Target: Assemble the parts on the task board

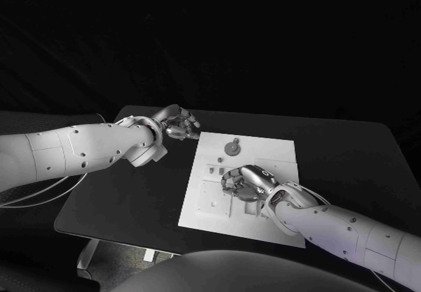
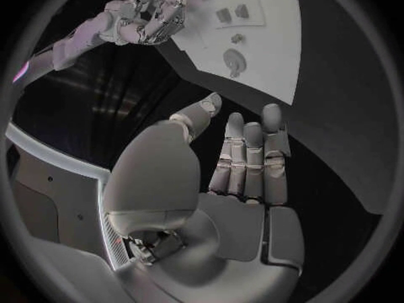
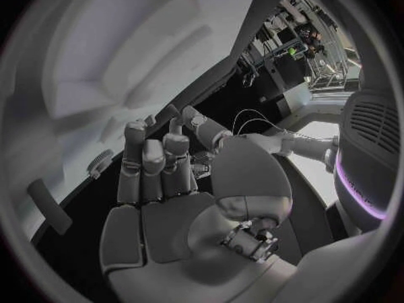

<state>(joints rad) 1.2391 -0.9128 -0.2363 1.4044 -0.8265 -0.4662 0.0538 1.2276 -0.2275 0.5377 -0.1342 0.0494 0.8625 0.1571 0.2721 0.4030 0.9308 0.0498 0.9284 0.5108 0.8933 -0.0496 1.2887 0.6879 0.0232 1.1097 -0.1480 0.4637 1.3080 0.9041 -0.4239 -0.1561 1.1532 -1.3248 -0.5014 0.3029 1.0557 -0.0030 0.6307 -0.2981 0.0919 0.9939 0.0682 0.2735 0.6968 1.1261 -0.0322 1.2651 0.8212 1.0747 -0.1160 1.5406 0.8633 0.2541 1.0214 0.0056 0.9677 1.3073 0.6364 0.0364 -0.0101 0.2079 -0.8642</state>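
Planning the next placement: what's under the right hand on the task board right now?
The right hand is over the middle of the white task board, above its recessed slots. Its fingers hide whatever lies directly beneath, so I cannot tell whether a part is there.

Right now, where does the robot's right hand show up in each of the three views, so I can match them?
Head view: the right hand sits over the near half of the task board.
Left wrist view: it is the far hand at the board's edge, beyond the left hand.
Right wrist view: it is the hand in the middle, with the board beyond.
Shared landmark: the white task board.
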